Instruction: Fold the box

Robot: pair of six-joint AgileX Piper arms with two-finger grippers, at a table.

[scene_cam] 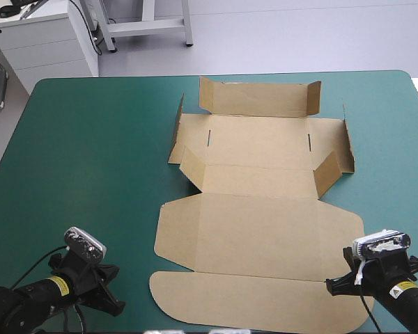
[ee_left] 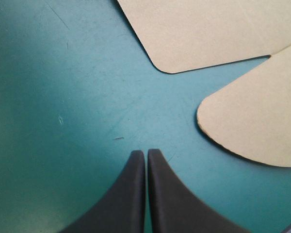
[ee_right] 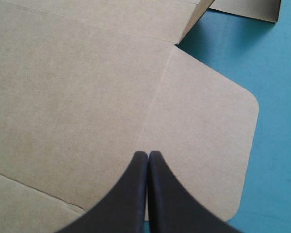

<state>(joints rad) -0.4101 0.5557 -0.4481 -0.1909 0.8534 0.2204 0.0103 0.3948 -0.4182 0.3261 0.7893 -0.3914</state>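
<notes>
Along the near edge of the teal-green cover (scene_cam: pixel 90 160), toward 7 o'clock, the left gripper (ee_left: pixel 146 153) hovered over bare cover with its black fingers pressed together into one point. Two rounded corners of the box (scene_cam: pixel 258 229) lay ahead of it at about 1 o'clock, untouched. Toward 5 o'clock the right gripper (ee_right: pixel 148 154), fingers likewise together and holding nothing, hung above the sheet's right ear flap (ee_right: pixel 203 145), beside its crease. The arms probably flanked the near end so each could work one side. The box lay unfolded right of the table's middle: tuck flap (scene_cam: pixel 251 299) and lid panel (scene_cam: pixel 258 233) flat, then a tilted inner wall (scene_cam: pixel 258 179), the slotted base panel (scene_cam: pixel 258 139), and at 12 o'clock the far wall (scene_cam: pixel 258 97) half raised, likely sprung up along pre-bent creases.
</notes>
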